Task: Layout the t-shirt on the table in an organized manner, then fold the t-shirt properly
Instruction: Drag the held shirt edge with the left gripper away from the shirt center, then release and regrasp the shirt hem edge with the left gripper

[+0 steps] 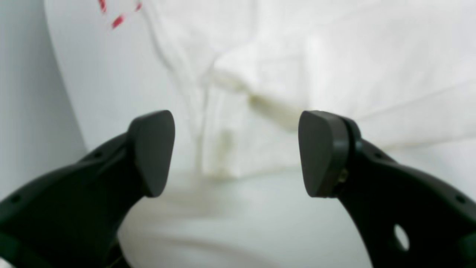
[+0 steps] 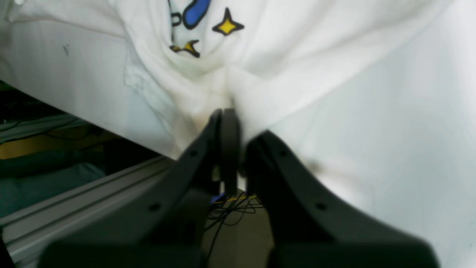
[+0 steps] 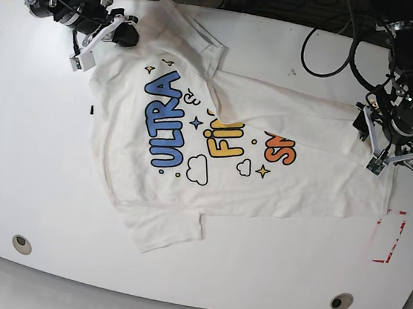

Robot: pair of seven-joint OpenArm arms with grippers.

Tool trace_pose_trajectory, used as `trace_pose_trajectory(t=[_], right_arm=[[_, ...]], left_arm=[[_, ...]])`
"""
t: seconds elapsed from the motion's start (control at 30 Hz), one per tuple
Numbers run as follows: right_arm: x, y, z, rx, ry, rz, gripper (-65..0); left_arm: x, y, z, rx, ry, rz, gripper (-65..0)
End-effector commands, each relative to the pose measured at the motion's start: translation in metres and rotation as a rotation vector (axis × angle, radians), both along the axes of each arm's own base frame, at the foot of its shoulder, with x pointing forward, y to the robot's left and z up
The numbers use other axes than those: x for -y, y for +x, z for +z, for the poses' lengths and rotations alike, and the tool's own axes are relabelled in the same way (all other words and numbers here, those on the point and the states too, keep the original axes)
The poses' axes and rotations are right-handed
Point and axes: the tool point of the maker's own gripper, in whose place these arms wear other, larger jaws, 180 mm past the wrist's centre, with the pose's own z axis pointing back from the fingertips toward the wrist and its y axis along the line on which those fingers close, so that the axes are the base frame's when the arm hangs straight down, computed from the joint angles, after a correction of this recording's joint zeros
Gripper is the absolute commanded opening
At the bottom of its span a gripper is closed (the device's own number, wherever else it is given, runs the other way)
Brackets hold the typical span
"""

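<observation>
The t-shirt (image 3: pixel 215 148) lies print-up across the middle of the table (image 3: pixel 38 195), one flap folded over its lettering. Soft and limp, it should be pinched at hems or corners. At its far corner, the right gripper (image 2: pixel 232 123) is clamped on cloth. At its opposite hem, the left gripper (image 1: pixel 238 152) gapes wide, holding nothing.

Right gripper (image 2: pixel 231 123) clamped on a bunched fold of the white t-shirt (image 2: pixel 297 56), jaws pressed together with cloth pinched between. Creases fanning out from the pinch point. Above it, part of a blue printed letter (image 2: pixel 195 11), a yellow four-pointed star (image 2: pixel 227 26) and a second, half-hidden yellow star (image 2: pixel 187 47). Glossy white table (image 2: pixel 409 130) at right. Lower left, past the table edge, a grey metal rail (image 2: pixel 85 193) and loose dark wires (image 2: pixel 230 212).
</observation>
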Motion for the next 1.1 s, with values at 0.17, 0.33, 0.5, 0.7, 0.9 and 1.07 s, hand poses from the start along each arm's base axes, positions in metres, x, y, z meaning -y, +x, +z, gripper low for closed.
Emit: trace_pose_trajectory(t=[0.17, 0.33, 0.5, 0.7, 0.9, 1.07], right_arm=[[0.001, 0.006, 0.007, 0.034, 0.001, 0.003, -65.0], [0.001, 0.006, 0.007, 0.034, 0.001, 0.003, -65.0], [0.001, 0.006, 0.008, 0.034, 0.002, 0.003, -65.0], [0.001, 0.006, 0.008, 0.034, 0.002, 0.003, -65.0], [0.000, 0.006, 0.008, 0.034, 0.004, 0.002, -65.0], [0.000, 0.006, 0.008, 0.036, 0.004, 0.002, -65.0]], left_arm=[[0.026, 0.020, 0.012, 0.048, -0.009, -0.082, -15.3], [0.038, 0.025, 0.012, 0.061, -0.029, -0.089, -15.3], [0.043, 0.028, 0.013, 0.072, -0.040, -0.080, -15.3], [0.042, 0.031, 0.013, 0.093, -0.057, -0.054, -15.3], [0.042, 0.035, -0.002, 0.101, -0.103, -0.046, -15.6], [0.040, 0.032, -0.025, 0.049, -0.130, -0.032, -15.7]])
